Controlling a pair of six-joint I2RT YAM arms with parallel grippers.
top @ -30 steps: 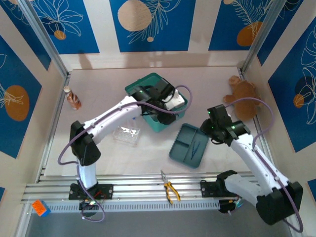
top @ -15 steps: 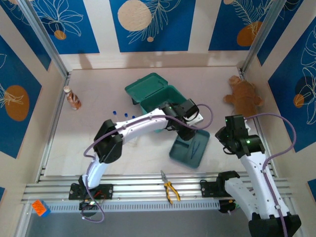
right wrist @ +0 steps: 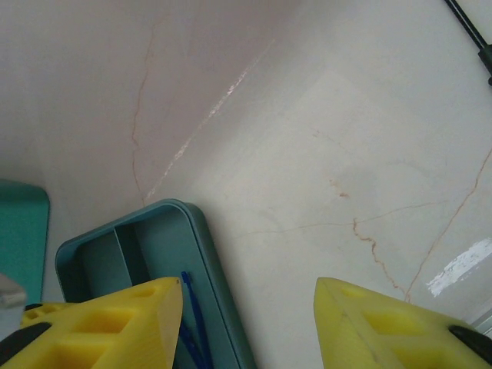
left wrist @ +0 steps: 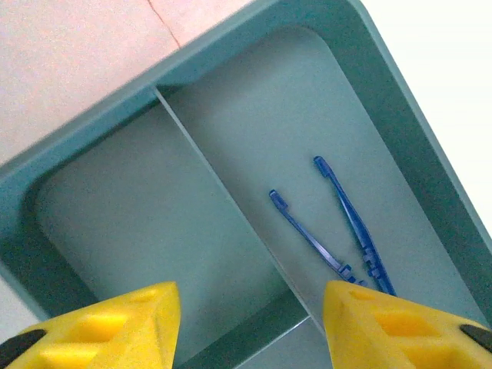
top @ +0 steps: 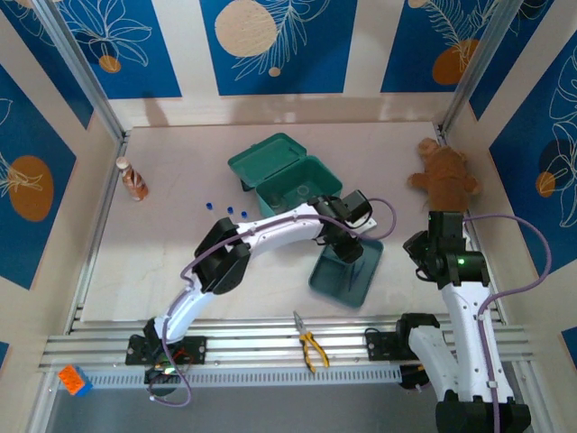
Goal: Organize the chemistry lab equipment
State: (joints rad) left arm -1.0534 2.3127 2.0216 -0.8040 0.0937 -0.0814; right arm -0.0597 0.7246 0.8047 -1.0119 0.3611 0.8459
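Any label on the small brown bottle (top: pixel 133 180) by the left wall is too small to read

Since a second ago the left arm has swung off the open green box (top: pixel 288 185) and out over the teal divided tray (top: pixel 323 280). The left gripper (left wrist: pixel 247 296) now hangs above the tray, its yellow fingers parted with nothing between them. In the left wrist view a pair of blue tweezers (left wrist: pixel 367 265) lies below it, in the compartment right of the long divider and near that divider.

The right arm has drawn back from the tray toward the right wall. The right gripper (right wrist: pixel 247 296) is parted and empty above bare tabletop, with the tray's corner at the lower left of its view.

With the left arm gone from that side, three blue tube caps (top: pixel 230 209) show on the table just left of the box, in a loose row. The clear tubes themselves are too faint to make out.

Patterned walls close the table at the back, left and right. A slotted metal rail (top: pixel 234 347) runs along the near edge, with yellow-handled pliers (top: pixel 309 347) lying on it in front of the tray. A brown plush toy (top: pixel 444 173) sits against the right wall toward the back. The widest open stretch of table lies on the left, between the caps, the bottle and the rail, and a narrower strip runs between the tray and the right wall
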